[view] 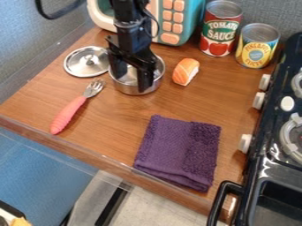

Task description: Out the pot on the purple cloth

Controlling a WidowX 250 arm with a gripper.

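Black gripper [131, 76] hangs over the metal pot [137, 90] near the top centre, pointing down. Its two fingers are spread apart, open, with the left one's lower end within the pot's rim and the right one's outside, in front of the near wall; whether they touch the wall I cannot tell. The arm covers the back part of the pot. The pot stands upright on the wooden counter. The folded purple cloth [179, 150] lies flat nearer the counter's front edge, to the right of and below the pot in view, apart from it.
A metal lid [87, 61] lies left of the pot, with a pink-handled fork [73, 110] below it. Sushi [186, 71] sits to the right. Two cans [220, 28] and a teal toy appliance [189, 20] stand behind. The stove [277, 145] borders the right side.
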